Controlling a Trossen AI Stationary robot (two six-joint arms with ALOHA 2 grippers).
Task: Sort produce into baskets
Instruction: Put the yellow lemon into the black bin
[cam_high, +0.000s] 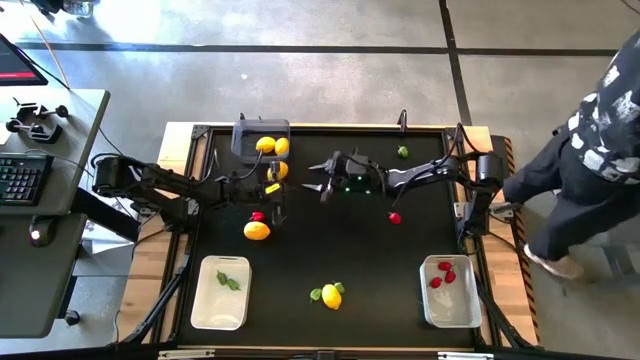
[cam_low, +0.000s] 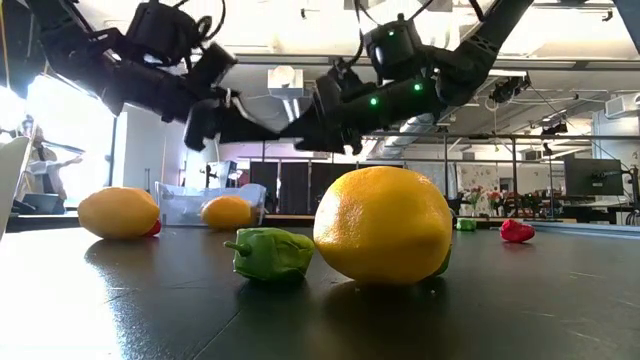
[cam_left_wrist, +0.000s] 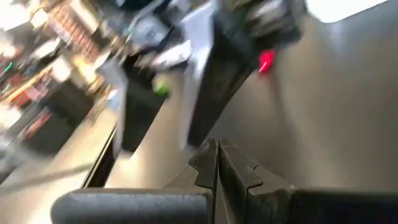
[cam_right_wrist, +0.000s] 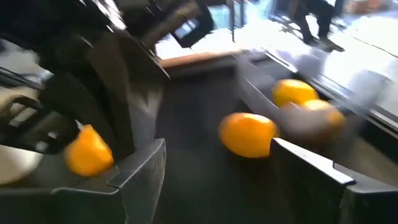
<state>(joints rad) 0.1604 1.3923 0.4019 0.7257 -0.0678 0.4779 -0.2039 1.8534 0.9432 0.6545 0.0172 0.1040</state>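
Produce: I count yellow fruits, red pieces and green pieces loose across the table (cam_high: 330, 250), plus some already binned.
Nearest fruit: yellow fruit (cam_high: 331, 296) at the near edge, green pieces touching both sides; it looks like light hard plastic, smooth and round, so I'd pinch across its widest middle or it will roll and squirt out.
Near baskets: left white basket (cam_high: 220, 292) holds green; right white basket (cam_high: 450, 291) holds red.
Mid table: another yellow fruit (cam_high: 257, 230) with a red piece (cam_high: 258, 216) just beside it, crowding any grasp.
Left end effector (cam_high: 272, 188): fingers pressed together, seemingly empty, near a yellow fruit by the grey basket.
Right end effector (cam_right_wrist: 217, 162): fingers spread wide, empty, close to the left arm; collision risk.
Far: dark grey basket (cam_high: 250, 128) holds yellow; lone green piece (cam_high: 402, 152).
Beyond: a person (cam_high: 590, 170) beside the table.
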